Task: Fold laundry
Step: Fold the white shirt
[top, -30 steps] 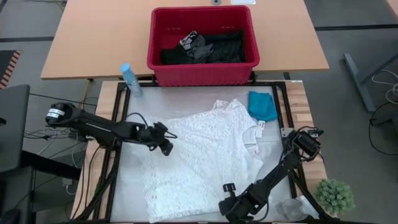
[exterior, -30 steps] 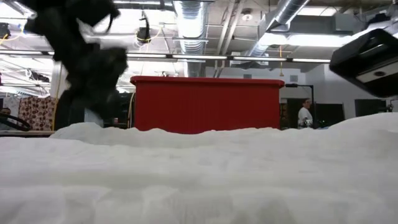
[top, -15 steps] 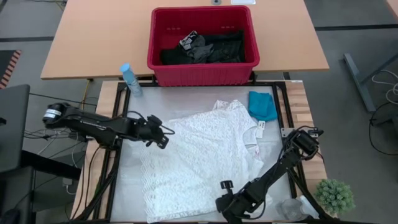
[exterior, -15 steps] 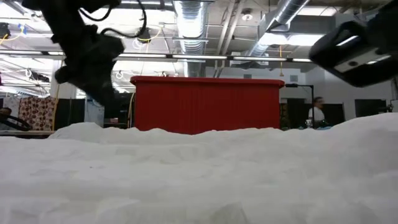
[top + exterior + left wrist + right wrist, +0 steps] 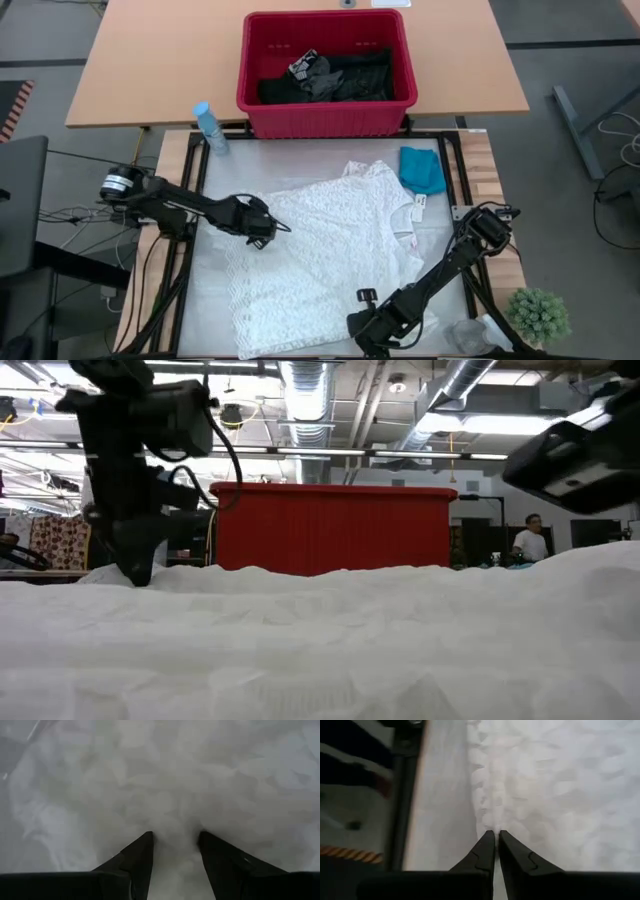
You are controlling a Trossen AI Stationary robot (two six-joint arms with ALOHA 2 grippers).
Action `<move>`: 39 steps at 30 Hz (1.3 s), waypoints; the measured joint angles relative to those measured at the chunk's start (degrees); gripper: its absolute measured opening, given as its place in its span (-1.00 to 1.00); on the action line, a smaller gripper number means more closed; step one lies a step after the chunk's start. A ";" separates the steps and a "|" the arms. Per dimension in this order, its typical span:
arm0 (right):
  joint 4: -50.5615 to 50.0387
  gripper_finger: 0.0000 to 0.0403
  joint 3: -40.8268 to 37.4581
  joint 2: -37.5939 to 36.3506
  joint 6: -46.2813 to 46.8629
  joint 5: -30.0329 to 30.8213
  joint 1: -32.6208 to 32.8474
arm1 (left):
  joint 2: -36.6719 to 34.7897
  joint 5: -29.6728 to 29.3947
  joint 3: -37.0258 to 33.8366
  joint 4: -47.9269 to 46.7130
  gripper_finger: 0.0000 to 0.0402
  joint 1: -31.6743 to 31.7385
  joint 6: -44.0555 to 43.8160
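Note:
A white lacy garment lies spread over the middle of the table. My left gripper points down at the garment's left edge. Its fingers stand open, with a hump of cloth between them. My right gripper is at the garment's near hem, shut on its scalloped edge. A small teal garment lies flat at the table's far right. Dark garments lie in the red basket beyond the table. My left gripper sets its open fingertips on the white garment near its left edge, from above and pointing steeply down. The cloth lies on the table under them and bulges up between the fingers. My right gripper pinches the scalloped near hem of the white garment between its two fingertips, slanting down from the near side. Whether one layer or several is held cannot be told. The cloth lies on the table in front of the fingers.
A pale blue spray bottle stands at the far left corner. A small green plant sits at the near right. The black frame rail runs along the table's edge close to my right gripper. A person stands far back in the room.
My left gripper has tipped over to point steeply down and has sunk onto the white garment's left edge, where its tips now rest on the cloth. The garment itself has kept its shape.

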 joint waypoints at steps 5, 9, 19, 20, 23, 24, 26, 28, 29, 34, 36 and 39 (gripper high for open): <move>0.58 -0.74 0.00 -0.03 1.92 -0.84 -0.36 | 3.43 0.79 0.29 4.14 -0.23 -0.13 4.01; 2.02 -0.74 0.00 -0.84 1.10 -0.90 -1.56 | 3.63 1.60 0.25 4.91 -0.23 -0.13 5.22; -1.40 -0.74 0.00 -4.59 -3.26 -2.32 -4.82 | 2.39 4.59 0.14 4.45 -0.23 -0.13 9.37; -2.04 -0.74 0.00 -5.01 -3.29 -2.42 -5.01 | 2.39 4.58 0.12 4.41 -0.23 -0.13 9.36; -4.75 -0.74 0.00 -6.02 -2.43 -4.19 -5.19 | 2.39 4.59 0.14 3.90 -0.23 -0.13 8.93; -5.27 -0.74 -0.36 -6.05 -1.05 -5.26 -5.17 | 2.39 4.57 0.12 3.57 -0.23 -0.15 8.93; -5.52 -0.74 -2.11 -6.04 2.65 -7.23 -4.22 | 2.39 4.50 0.12 3.43 -0.23 -0.15 9.13; -2.94 -0.74 -4.59 -5.98 5.35 -8.78 -2.71 | 2.39 4.40 0.12 3.43 -0.23 -0.15 9.35; -1.32 -0.74 -5.55 -5.96 6.60 -9.06 -2.13 | 2.39 4.15 0.12 3.43 -0.23 -0.17 9.35; 11.05 -0.74 -8.23 -5.94 9.48 -10.08 -0.79 | 2.42 3.61 0.05 3.47 -0.23 -0.18 9.37; 17.72 -0.74 -9.21 -5.94 10.27 -10.08 -0.95 | 2.44 3.45 0.05 3.49 -0.23 -0.20 9.37; 22.91 -0.74 -9.36 -5.90 10.75 -9.87 -0.91 | 2.44 3.38 0.03 3.52 -0.23 -0.20 9.09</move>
